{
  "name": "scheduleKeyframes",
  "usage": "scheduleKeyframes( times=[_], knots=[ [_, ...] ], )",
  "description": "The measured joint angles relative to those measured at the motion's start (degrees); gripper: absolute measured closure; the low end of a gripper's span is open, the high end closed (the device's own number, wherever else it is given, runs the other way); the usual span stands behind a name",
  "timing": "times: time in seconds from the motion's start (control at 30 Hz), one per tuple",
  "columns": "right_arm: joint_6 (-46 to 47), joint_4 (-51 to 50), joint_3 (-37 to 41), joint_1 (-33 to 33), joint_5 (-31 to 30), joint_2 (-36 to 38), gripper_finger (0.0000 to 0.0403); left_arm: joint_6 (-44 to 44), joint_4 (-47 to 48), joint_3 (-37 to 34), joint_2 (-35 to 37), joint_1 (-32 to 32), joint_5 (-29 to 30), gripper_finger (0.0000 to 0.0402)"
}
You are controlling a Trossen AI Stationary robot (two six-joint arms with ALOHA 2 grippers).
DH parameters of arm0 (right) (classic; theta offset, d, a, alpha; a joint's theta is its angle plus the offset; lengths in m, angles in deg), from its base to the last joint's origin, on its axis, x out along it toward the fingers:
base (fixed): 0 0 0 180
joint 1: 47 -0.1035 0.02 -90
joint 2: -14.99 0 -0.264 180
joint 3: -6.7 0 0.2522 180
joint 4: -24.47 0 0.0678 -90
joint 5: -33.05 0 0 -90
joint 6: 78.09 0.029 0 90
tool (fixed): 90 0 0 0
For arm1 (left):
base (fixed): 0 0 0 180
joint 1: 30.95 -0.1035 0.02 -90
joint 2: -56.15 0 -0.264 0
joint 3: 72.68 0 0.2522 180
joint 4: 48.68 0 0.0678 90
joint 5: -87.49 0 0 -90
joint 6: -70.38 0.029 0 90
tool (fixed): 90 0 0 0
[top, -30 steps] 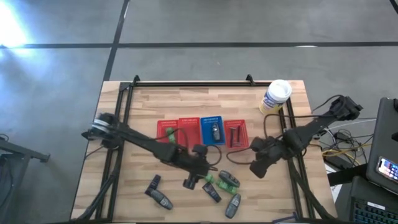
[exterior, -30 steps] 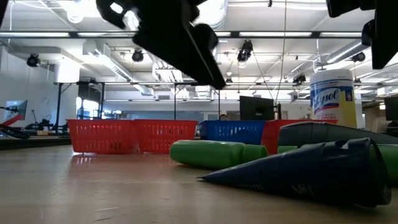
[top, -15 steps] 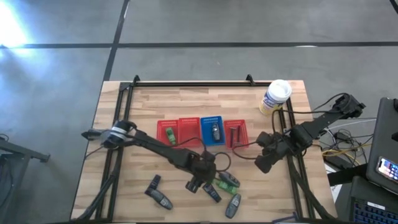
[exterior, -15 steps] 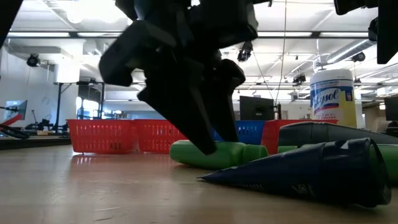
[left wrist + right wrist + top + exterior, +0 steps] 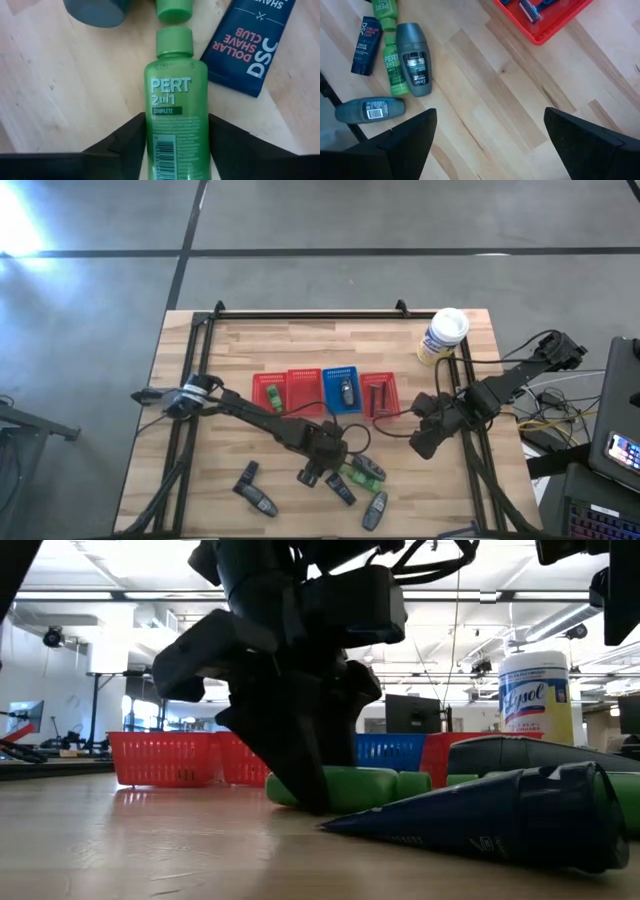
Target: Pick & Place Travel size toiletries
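A green Pert bottle [image 5: 176,115] lies on its side on the wooden table, cap pointing away from my left gripper [image 5: 176,160]. That gripper has come down over the bottle's lower half, one finger on each long side [image 5: 318,472]. Beside the bottle lie a dark blue tube [image 5: 250,45], a grey oval bottle [image 5: 95,10] and a second green cap [image 5: 174,9]. My right gripper [image 5: 490,150] hangs open above the table's right side [image 5: 425,442], with nothing between its fingers. My left gripper pinches the green bottle's two long sides [image 5: 175,150] between its two fingers, at the half away from the cap. The fingers [image 5: 125,145] come steeply from above, slanting, and stand on either side of the bottle's width. The bottle lies flat on the table.
Red baskets and one blue basket [image 5: 325,392] stand in a row mid-table; the blue one holds a grey bottle, and the right red one [image 5: 540,12] holds razors. A white canister [image 5: 443,335] stands at the far right. Several more toiletries lie near the front edge [image 5: 262,502].
My left gripper has come down toward the table and the green bottle and tipped steeper. In the low view its fingers, high above the table before, now reach the tabletop at the bottle. The bottle has stayed where it was.
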Motion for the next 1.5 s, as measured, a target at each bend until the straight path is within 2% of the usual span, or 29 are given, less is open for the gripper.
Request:
scheduleKeyframes(
  times=[0.17,0.27,0.4,0.5,0.6,0.7,0.8,0.93,1.03,1.17,1.37,1.5],
  knots=[
    [-0.9,0.0,0.0,0.0,0.0,0.0,0.0037,-3.7,1.9,0.3,0.7,0.0,0.3,0.0249],
    [-1.1,0.0,0.0,0.0,0.0,0.5,0.0037,-9.7,4.1,-0.1,2.9,0.0,1.8,0.0254],
    [-1.0,-0.4,0.0,0.0,-0.1,1.7,0.0037,-20.1,9.5,-0.1,8.5,0.3,6.9,0.0252],
    [-1.0,-0.9,0.0,0.0,-1.5,2.8,0.0037,-33.9,11.5,-1.3,13.7,0.8,13.3,0.0252],
    [-0.7,-1.2,0.0,0.0,-2.9,3.5,0.0037,-54.6,14.4,-3.4,20.3,1.2,22.4,0.0252],
    [-0.5,-1.3,0.0,0.0,-4.0,3.8,0.0037,-75.3,20.5,-7.4,26.9,1.3,28.9,0.0252],
    [-0.5,-1.3,0.0,0.0,-4.5,3.7,0.0037,-90.4,24.2,-13.5,33.8,1.3,32.9,0.0252],
    [-0.9,-1.3,0.0,0.0,-5.3,2.7,0.0037,-102.9,24.4,-23.9,42.1,0.4,34.5,0.0252],
    [-0.9,-1.3,0.1,0.1,-5.8,2.1,0.0037,-108.3,22.3,-31.4,45.8,-1.6,33.8,0.0252],
    [-1.3,-1.3,0.3,0.0,-5.9,1.5,0.0037,-107.9,15.0,-38.0,47.8,-4.2,30.8,0.0252],
    [-1.0,-1.3,0.3,0.0,-6.0,1.4,0.0037,-107.7,13.7,-42.4,47.0,-8.1,30.1,0.0252],
    [-0.6,-1.3,0.3,0.0,-6.0,1.4,0.0037,-107.7,9.0,-44.5,46.9,-9.5,28.1,0.0235]
  ],
)
